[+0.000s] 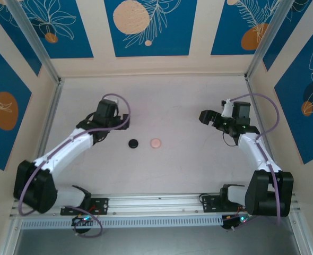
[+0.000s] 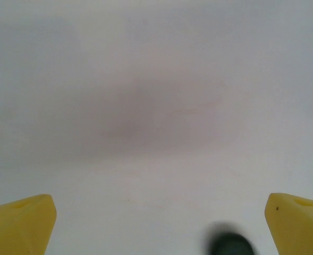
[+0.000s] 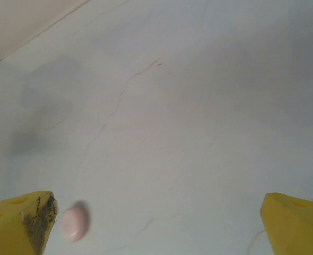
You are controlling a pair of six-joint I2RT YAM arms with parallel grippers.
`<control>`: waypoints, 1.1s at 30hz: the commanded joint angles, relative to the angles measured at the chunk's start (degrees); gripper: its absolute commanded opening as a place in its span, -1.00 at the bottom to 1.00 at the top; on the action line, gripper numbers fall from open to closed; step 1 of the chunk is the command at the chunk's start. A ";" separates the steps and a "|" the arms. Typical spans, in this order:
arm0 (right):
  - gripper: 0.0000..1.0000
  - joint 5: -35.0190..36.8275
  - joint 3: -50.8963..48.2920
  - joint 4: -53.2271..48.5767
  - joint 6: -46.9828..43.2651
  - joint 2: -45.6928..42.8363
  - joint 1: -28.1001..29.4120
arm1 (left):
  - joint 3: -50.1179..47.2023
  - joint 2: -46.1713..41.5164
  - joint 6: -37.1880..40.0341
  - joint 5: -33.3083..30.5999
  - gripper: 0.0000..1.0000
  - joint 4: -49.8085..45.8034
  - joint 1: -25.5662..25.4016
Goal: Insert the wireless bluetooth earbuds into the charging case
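Pink earbud (image 3: 74,223), tiny, smooth and oval, lying on the white table (image 3: 199,117) well away from the right gripper (image 3: 156,220), not between the fingers. Probably very light, hard-shelled and slippery. Likely to skid or roll if nudged, so best pinched gently across its widest part, fingers low to the table. Right fingers spread wide, holding nothing.

Under the left gripper (image 2: 159,220), a dark blob (image 2: 231,245) at the bottom edge, too blurred to tell earbud from case. Left fingers also spread wide and empty.

From above, black case (image 1: 133,143) and pink case (image 1: 155,143) side by side mid-table, near each other but apart, between the two arms. Right gripper well apart from both. Lids open or closed: too small to tell.
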 commanded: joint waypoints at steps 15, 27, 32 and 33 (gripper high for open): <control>0.98 3.83 -17.41 46.05 -7.87 10.03 -4.15 | -40.77 13.56 28.37 -20.63 1.00 94.48 5.74; 0.98 9.44 -19.09 56.65 -13.50 17.74 2.73 | -41.52 15.59 24.40 -7.76 1.00 93.11 11.27; 0.98 10.65 -19.31 57.10 -13.55 17.88 3.07 | -32.46 14.73 17.12 1.22 1.00 70.33 18.21; 0.98 10.71 -19.33 57.13 -13.54 17.89 3.07 | -31.67 15.42 15.88 4.87 1.00 70.59 20.59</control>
